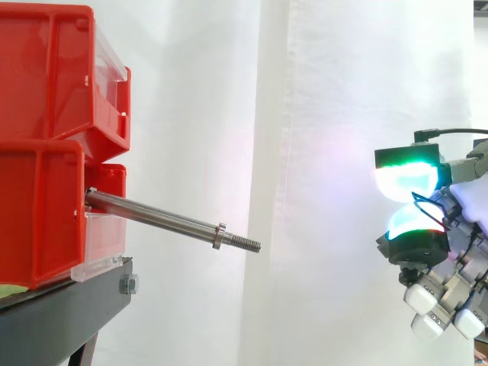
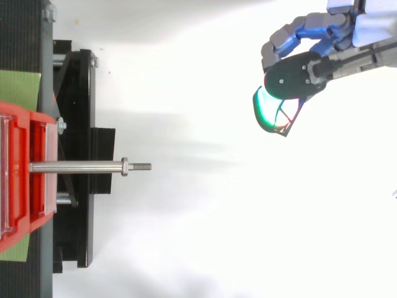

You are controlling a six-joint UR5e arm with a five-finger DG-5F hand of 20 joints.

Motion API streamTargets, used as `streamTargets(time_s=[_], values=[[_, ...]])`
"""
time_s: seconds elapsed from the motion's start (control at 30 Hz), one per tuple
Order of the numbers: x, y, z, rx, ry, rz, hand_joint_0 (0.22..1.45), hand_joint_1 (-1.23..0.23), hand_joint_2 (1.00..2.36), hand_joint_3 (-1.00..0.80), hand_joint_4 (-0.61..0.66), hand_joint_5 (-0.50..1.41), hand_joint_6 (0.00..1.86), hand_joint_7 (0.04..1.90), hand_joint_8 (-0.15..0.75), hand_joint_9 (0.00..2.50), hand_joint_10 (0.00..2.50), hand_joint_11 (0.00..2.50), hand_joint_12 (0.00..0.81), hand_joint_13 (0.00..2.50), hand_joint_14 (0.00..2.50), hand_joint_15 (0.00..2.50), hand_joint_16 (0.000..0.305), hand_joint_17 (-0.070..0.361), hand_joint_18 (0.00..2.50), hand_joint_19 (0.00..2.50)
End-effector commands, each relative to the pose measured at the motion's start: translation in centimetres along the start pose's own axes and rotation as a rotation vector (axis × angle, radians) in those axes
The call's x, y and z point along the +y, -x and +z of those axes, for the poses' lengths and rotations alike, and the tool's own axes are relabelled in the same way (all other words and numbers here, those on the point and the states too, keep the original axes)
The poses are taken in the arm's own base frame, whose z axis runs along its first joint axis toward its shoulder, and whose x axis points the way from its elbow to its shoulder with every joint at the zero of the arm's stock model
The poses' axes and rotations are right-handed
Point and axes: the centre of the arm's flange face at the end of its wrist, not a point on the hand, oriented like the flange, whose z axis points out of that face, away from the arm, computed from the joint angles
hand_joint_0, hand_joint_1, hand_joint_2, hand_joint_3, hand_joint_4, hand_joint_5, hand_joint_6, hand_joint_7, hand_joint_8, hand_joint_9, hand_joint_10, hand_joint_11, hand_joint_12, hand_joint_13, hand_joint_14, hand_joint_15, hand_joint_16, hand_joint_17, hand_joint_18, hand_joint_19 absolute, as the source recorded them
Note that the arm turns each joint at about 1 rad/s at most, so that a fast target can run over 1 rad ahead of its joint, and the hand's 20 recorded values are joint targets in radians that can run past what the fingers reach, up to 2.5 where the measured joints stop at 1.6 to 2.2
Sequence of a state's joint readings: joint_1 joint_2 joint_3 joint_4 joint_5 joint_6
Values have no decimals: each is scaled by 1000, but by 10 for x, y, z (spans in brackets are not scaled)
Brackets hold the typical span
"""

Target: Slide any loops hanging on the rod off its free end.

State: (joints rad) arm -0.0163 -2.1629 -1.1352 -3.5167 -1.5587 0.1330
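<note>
Rod on red bins, loop pinched in hand, before white curtain [image 1: 320,114].

2 red bins [image 1: 46,137] are stacked on the black stand [image 1: 61,313], their fronts over its right edge, with a green sheet [image 2: 18,90] under them in the top view. The steel rod [image 1: 152,215] juts rightward from the lower bin's front, past the stand's right edge, sloping slightly down. A nut [image 1: 219,235] sits near its threaded free end. Well right of that end, off the stand, is the hand [image 2: 298,74]. Its 2 pads [image 1: 408,177], glowing green and cyan, are pressed together, pinching a thin dark loop [image 1: 428,212]. The loop is well apart from the rod.
</note>
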Motion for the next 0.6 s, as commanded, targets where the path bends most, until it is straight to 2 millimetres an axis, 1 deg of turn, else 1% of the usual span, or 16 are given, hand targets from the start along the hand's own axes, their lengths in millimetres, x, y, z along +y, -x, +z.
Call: streamTargets(time_s=[0.0,0.2,0.37,0.57], values=[[0,0,0,-1,-2,1,605,-493,1002,-478,165,-148,827,1224,249,731,4,147,241,564,2,62,29,65,507,325],[-2,0,-1,-2,-10,26,564,-510,1000,-500,174,-144,809,1244,252,734,5,151,242,565,2,59,29,65,511,327],[-3,-2,-1,-13,-20,37,499,-512,1000,-500,180,-143,803,1220,261,732,4,142,253,573,3,61,32,72,532,311],[-5,-2,-4,-17,-46,40,442,-630,1000,-500,198,-144,782,1185,277,717,4,134,273,578,1,53,36,81,566,286]])
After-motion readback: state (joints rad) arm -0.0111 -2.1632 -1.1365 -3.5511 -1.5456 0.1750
